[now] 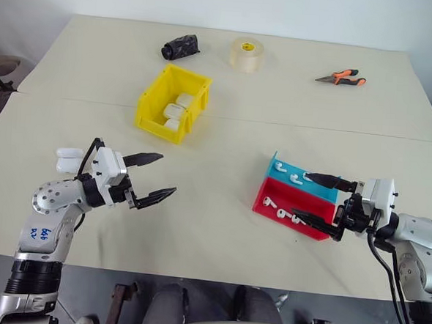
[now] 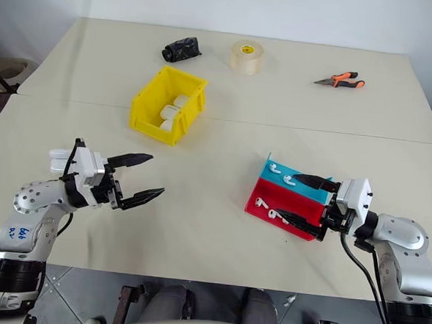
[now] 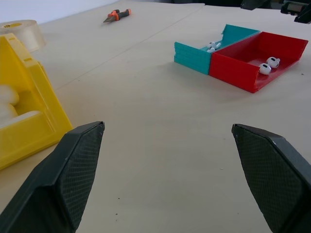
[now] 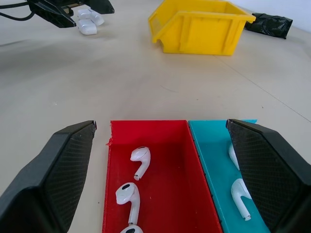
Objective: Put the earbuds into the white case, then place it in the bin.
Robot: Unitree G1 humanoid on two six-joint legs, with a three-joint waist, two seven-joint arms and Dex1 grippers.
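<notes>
Two hands low over the bench point(image 1: 212, 228), both spread wide, nothing held: left hand point(image 1: 152, 177) pointing inward toward the right, right hand point(image 1: 315, 200) pointing inward toward the left, fingers flanking the trays. Two trays side by side just at the right hand: red tray point(image 1: 290, 203) nearer, blue tray point(image 1: 303, 176) behind it. Earbuds point(image 4: 141, 160) lying loose in the trays, about three in the red, three in the blue; head views too small for a sure count. Three white cases point(image 1: 69, 159) close together on the bench just behind the left hand's wrist. Farther back, the yellow bin point(image 1: 158, 107), well apart from both hands, with about three more white cases inside. At the far edge: one black bundle point(image 1: 180, 47), one tape roll point(image 1: 247, 54), one pair of orange-handled pliers point(image 1: 341, 78).
</notes>
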